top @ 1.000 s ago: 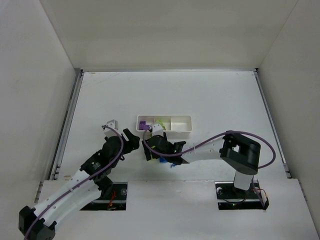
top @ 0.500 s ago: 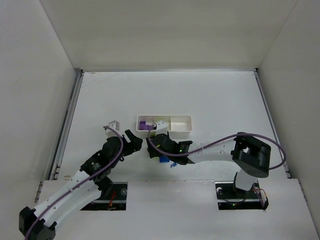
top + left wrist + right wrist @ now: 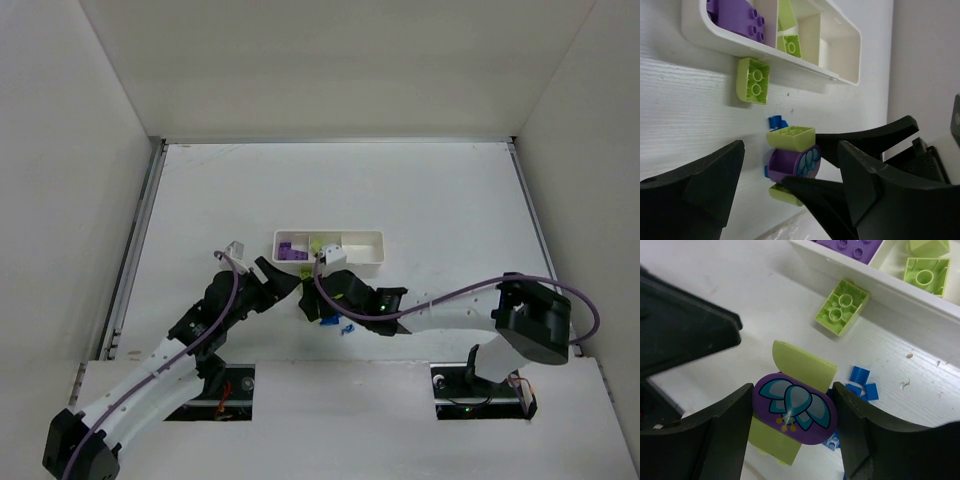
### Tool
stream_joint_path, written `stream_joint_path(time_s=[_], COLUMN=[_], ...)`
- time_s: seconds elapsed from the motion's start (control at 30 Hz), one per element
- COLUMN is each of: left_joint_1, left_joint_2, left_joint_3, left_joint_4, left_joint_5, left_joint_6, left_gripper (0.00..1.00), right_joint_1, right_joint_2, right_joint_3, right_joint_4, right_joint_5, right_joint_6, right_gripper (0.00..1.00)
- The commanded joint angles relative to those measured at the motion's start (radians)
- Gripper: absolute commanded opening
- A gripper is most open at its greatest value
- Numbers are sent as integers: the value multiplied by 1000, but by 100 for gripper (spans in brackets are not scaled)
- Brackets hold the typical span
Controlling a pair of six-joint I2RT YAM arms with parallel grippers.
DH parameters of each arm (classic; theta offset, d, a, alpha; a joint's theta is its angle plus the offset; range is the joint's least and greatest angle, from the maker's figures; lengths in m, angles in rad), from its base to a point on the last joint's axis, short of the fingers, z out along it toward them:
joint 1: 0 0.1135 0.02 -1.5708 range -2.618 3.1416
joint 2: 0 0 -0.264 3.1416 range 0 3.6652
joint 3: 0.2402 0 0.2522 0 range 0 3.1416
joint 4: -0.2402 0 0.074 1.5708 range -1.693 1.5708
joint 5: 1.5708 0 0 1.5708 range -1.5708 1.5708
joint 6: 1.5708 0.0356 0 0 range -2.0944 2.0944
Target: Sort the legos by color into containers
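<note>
My right gripper [image 3: 792,412] is shut on a purple lego with a flower print [image 3: 792,407]. Lime pieces [image 3: 802,365] are stuck above and below it, and it hangs just over the table. My left gripper [image 3: 790,150] is open, its fingers wide apart and facing that stack [image 3: 790,162] from the left without touching it. The white tray [image 3: 362,262] lies just beyond. Its left compartment holds a purple lego [image 3: 737,15], the middle one holds lime legos [image 3: 792,45], and the right one looks bare. One lime lego [image 3: 842,307] lies upside down beside the tray.
Small blue legos [image 3: 860,382] lie on the table under and right of the held stack. Both grippers [image 3: 275,285] [image 3: 312,303] crowd together just in front of the tray. White walls ring the table.
My right gripper has narrowed onto the purple flower lego and shifted slightly right. The left gripper has moved right, closer to it, and opened a little wider.
</note>
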Motion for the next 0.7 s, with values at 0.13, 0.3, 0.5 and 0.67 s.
stream_joint_path(time_s=[0.13, 0.3, 0.5, 0.67], left_joint_1=[81, 87, 53, 54], left_joint_2=[91, 128, 131, 150], left_joint_3=[-41, -43, -24, -20], left_joint_4=[224, 264, 271, 262], left_joint_5=[245, 304, 330, 371], left_joint_6=[-120, -141, -134, -126], left_gripper=[70, 69, 62, 51], right_joint_1=[6, 6, 6, 6], right_joint_2=[-128, -154, -137, -134], right_joint_3=[-78, -84, -64, -55], right_joint_4=[167, 183, 197, 206], right_joint_5=[-96, -136, -153, -158], right_joint_6=[-47, -58, -69, -73], right_gripper=[56, 56, 56, 56])
